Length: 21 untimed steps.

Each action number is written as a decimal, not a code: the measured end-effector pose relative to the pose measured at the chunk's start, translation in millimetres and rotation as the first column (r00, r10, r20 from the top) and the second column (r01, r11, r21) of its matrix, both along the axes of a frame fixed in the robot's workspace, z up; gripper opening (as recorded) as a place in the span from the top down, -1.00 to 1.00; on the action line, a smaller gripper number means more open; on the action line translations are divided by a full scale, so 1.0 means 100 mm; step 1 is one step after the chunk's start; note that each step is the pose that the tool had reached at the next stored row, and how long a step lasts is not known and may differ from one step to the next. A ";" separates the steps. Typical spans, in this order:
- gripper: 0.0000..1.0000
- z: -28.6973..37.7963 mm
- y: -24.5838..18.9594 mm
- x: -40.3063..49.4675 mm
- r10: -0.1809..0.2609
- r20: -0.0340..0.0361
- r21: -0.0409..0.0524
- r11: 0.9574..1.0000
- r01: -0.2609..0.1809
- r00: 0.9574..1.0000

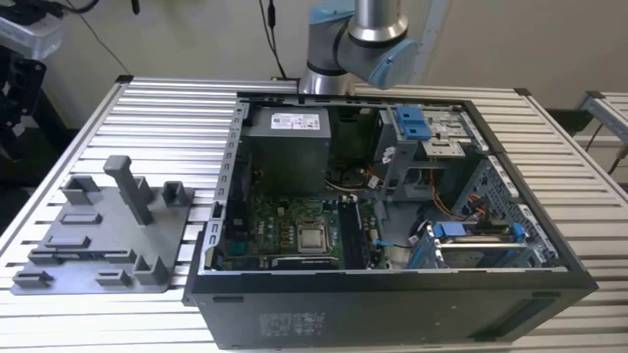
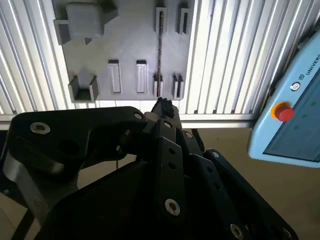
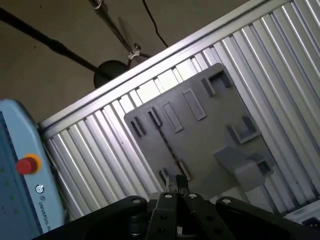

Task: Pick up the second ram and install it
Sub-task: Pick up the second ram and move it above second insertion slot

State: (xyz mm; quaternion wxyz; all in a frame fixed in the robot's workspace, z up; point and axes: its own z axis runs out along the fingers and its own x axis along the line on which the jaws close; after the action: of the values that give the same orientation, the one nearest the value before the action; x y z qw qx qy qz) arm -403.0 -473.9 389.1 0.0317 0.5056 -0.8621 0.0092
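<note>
Exterior view: a grey tray [image 1: 98, 243] with upright posts sits at the exterior view's left on the slatted desk [image 1: 167, 110]. An open computer case [image 1: 393, 220] is to its right, and the arm [image 1: 363, 44] rises behind the case.
Wrist views: both look down on the tray. They add a pale blue pendant [image 2: 290, 115] with a red button [image 2: 284, 112], off the desk's edge.
Second ram [image 2: 160, 50] [image 3: 162, 141]: a thin dark strip standing on edge in the tray's slots. It is seen edge-on, so chips and label cannot be told.
Tool [image 2: 162, 106] [image 3: 176, 184]: black, fingertips pressed together on nothing. It hangs over the tray, apart from the ram, with its tips in line with the ram's nearer end.
</note>
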 end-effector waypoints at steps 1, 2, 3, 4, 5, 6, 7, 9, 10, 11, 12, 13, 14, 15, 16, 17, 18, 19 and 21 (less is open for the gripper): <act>0.79 0.000 0.001 0.000 0.012 0.000 -0.001 1.000 -0.012 1.000; 0.79 0.001 0.001 0.000 0.026 0.000 -0.002 1.000 -0.026 1.000; 0.79 0.001 0.001 0.000 0.040 0.000 -0.002 0.999 -0.040 0.999; 0.79 0.000 0.001 0.000 0.054 0.000 -0.003 0.999 -0.054 0.999; 0.79 0.000 0.003 0.000 0.067 0.000 -0.004 0.998 -0.067 0.998; 0.79 0.000 0.002 0.000 0.082 0.000 -0.004 0.997 -0.082 0.997; 0.79 0.001 0.002 0.000 0.097 0.000 -0.005 0.995 -0.097 0.995; 0.79 0.001 0.003 0.000 0.126 0.000 -0.005 0.992 -0.126 0.992; 0.79 0.001 0.003 0.000 0.140 -0.001 -0.006 0.990 -0.140 0.990; 0.79 0.001 0.003 0.000 0.152 -0.001 -0.007 0.988 -0.152 0.988; 0.79 0.000 0.003 0.000 0.167 -0.001 -0.007 0.986 -0.167 0.986; 0.79 0.000 0.003 0.000 0.183 -0.001 -0.007 0.983 -0.183 0.983; 0.79 0.000 0.003 0.000 0.199 -0.001 -0.007 0.980 -0.199 0.980; 0.79 0.000 0.004 0.000 0.212 0.000 -0.007 0.977 -0.212 0.977; 0.79 0.000 0.005 -0.001 0.220 0.001 -0.008 0.975 -0.220 0.975; 0.79 0.001 0.008 -0.002 0.225 0.003 -0.008 0.974 -0.225 0.974; 0.79 0.001 0.007 -0.001 0.227 0.009 -0.009 0.974 -0.226 0.974; 0.79 0.001 0.006 -0.001 0.227 0.017 -0.004 0.974 -0.227 0.974; 0.79 0.000 0.007 -0.003 0.226 0.036 0.027 0.974 -0.227 0.974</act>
State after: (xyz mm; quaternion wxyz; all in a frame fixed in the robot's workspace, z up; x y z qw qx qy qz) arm -403.3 -473.2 389.0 0.0084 0.6006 -0.7994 0.0080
